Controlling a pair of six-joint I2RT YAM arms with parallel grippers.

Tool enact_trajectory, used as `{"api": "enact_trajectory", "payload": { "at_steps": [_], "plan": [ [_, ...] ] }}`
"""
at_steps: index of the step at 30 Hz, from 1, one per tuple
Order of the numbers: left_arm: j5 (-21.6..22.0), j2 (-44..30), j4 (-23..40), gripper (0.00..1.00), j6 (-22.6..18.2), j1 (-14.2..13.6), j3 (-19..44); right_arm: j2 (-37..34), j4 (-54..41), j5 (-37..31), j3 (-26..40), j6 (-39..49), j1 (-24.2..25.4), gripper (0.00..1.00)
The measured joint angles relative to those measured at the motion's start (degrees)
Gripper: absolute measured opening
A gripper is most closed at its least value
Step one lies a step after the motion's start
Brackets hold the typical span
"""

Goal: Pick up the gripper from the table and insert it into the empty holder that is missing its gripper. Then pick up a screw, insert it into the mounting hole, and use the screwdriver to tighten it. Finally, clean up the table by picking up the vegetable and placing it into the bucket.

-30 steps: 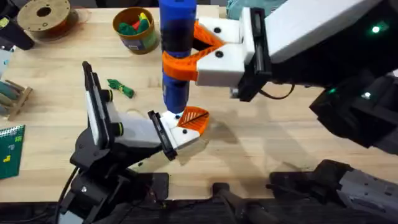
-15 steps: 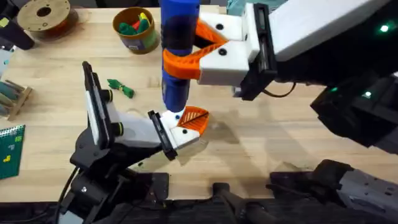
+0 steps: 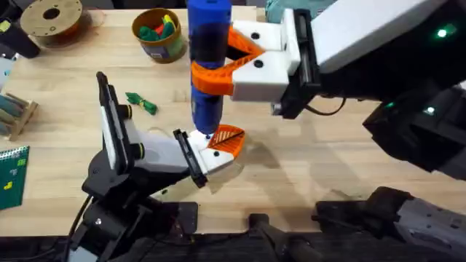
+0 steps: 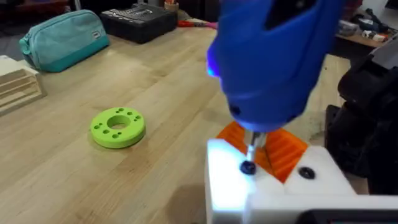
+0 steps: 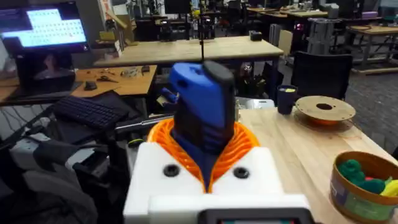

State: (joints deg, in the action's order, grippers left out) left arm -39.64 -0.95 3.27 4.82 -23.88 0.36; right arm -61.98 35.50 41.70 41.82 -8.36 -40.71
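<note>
Overhead: the right gripper (image 3: 218,65) was clamped on the screwdriver (image 3: 209,54), held upright, its tip down on the holder (image 3: 206,149). The blue barrel looked smooth, rigid and fairly heavy (likely to twist in the grasp); the mid-barrel hold on ribbed orange pads seemed right. The left gripper (image 3: 211,154) was pinched on the holder, with the gripper (image 3: 228,140) seated in it, on the table (image 3: 306,167). The vegetable (image 3: 141,103) lay loose, soft and crinkled, well short of the bucket (image 3: 160,33).

Left wrist: the silver bit met a black screw (image 4: 247,167) in the hard white block; the orange wedge was ribbed, stiff plastic.

Right wrist: orange pads (image 5: 245,142) hugged the barrel on both sides; the bucket's yellow rim (image 5: 348,165) stood beside.
</note>
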Motion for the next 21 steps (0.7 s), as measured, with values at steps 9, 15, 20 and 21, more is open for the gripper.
{"api": "enact_trajectory", "payload": {
  "at_steps": [9,15,20,21],
  "plan": [
    [0.0,0.0,0.0,0.005,0.1,0.0,0.0,-1.6,0.3,-0.1,0.0,-0.2,0.0,0.032],
    [0.0,0.0,0.0,0.005,0.1,0.0,0.0,-1.6,0.0,-0.1,0.0,-0.2,0.0,0.032],
    [0.0,0.0,0.0,0.005,0.1,0.0,0.0,-1.6,2.2,0.0,0.0,-0.2,0.0,0.031],
    [0.0,0.0,0.0,0.005,0.1,0.0,0.0,-1.6,3.0,0.1,0.0,-0.2,0.0,0.032]
  ]
}}
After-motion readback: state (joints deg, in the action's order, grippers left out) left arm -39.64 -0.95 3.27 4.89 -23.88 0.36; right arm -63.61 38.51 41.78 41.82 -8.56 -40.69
